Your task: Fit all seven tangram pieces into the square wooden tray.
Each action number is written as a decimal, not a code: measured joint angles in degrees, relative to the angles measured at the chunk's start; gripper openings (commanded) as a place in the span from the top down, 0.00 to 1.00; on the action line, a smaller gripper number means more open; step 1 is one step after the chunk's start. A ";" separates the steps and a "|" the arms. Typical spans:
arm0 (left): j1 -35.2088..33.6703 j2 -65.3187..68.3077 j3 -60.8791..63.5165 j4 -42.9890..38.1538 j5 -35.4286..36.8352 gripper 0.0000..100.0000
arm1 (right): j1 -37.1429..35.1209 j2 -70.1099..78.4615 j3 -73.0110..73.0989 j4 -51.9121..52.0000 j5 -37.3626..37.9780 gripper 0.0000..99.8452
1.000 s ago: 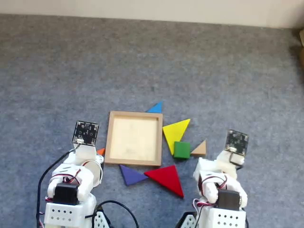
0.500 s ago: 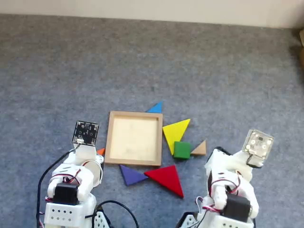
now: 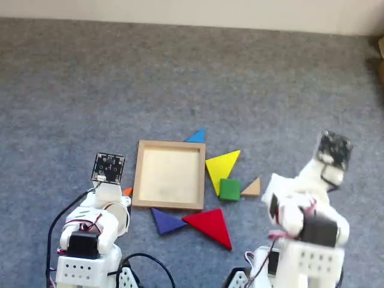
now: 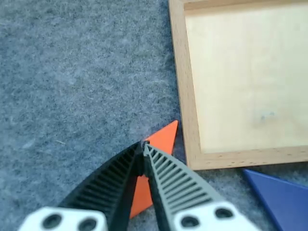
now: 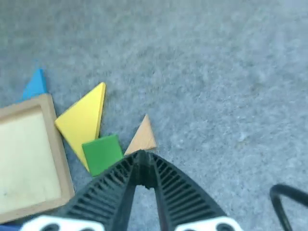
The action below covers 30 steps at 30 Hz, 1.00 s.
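Observation:
The square wooden tray [image 3: 137,174] lies on the carpet with its pale floor showing. Around it lie a light blue triangle [image 3: 196,136], yellow triangle [image 3: 222,165], green square [image 3: 228,189], tan triangle [image 3: 252,188], red triangle [image 3: 211,225], dark blue piece [image 3: 165,220] and orange triangle [image 3: 127,191]. My left gripper [image 4: 143,145] is shut, its tips over the orange triangle [image 4: 161,138] beside the tray's rim [image 4: 182,110]. My right gripper [image 5: 141,154] is shut above the carpet, close to the tan triangle [image 5: 142,136] and green square [image 5: 102,153].
Grey carpet covers the table, with wide open room behind and to both sides of the tray. The left arm [image 3: 99,210] stands at the tray's left, the right arm [image 3: 306,210] right of the pieces. A black cable [image 5: 288,202] lies near the right arm.
The right arm has risen and swung its wrist up and to the right, away from the tan triangle. The left arm and all pieces have stayed put.

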State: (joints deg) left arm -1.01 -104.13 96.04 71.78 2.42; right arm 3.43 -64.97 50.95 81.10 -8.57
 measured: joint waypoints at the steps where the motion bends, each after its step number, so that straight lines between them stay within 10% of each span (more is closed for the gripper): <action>1: 0.00 0.00 0.00 0.00 0.00 0.99 | -0.44 2.20 -0.62 -0.88 0.00 0.99; 12: 0.00 0.00 0.00 0.00 0.00 0.99 | -14.15 11.43 -1.23 -8.44 0.00 0.98; 19: 0.00 0.00 0.00 0.00 0.00 0.99 | -24.70 21.01 -1.23 -10.46 0.00 0.70; 30: 0.00 0.00 0.00 0.00 0.00 0.99 | -42.37 25.93 -1.23 -3.08 0.00 0.68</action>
State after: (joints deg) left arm -1.01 -104.13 96.04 71.78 2.42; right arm -38.95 -39.03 49.71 78.02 -8.57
